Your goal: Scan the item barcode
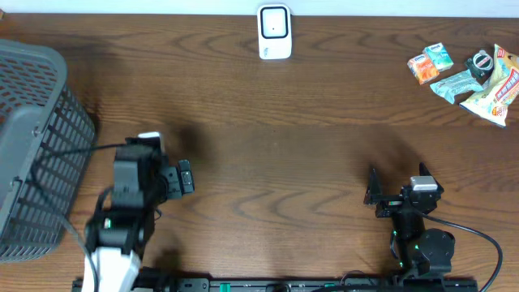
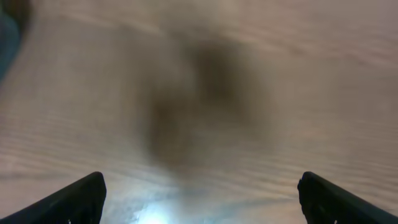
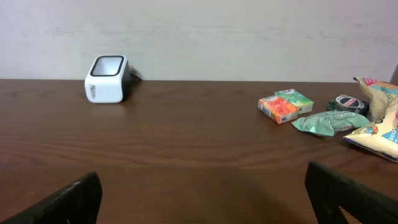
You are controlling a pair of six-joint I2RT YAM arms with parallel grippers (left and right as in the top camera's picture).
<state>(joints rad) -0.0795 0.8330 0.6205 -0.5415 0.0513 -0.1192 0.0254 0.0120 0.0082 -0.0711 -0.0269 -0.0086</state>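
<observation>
The white barcode scanner [image 1: 274,32] stands at the far middle of the table and shows in the right wrist view as the scanner [image 3: 107,78] at the back left. The items lie in a group at the far right: an orange box [image 1: 422,68] [image 3: 278,108], a green box [image 1: 439,55] [image 3: 295,98], a teal packet [image 1: 456,83] [image 3: 326,122], a black round thing [image 1: 480,63] and a snack bag [image 1: 496,85] [image 3: 376,127]. My left gripper [image 1: 174,178] [image 2: 199,186] is open over bare wood. Facing the back wall, my right gripper [image 1: 396,180] [image 3: 202,186] is open and holds nothing.
A grey mesh basket [image 1: 32,146] fills the left edge of the table, close beside the left arm. A dark cable loops from that arm over its edge. Brown wood lies between both grippers and the scanner. The left wrist view is blurred.
</observation>
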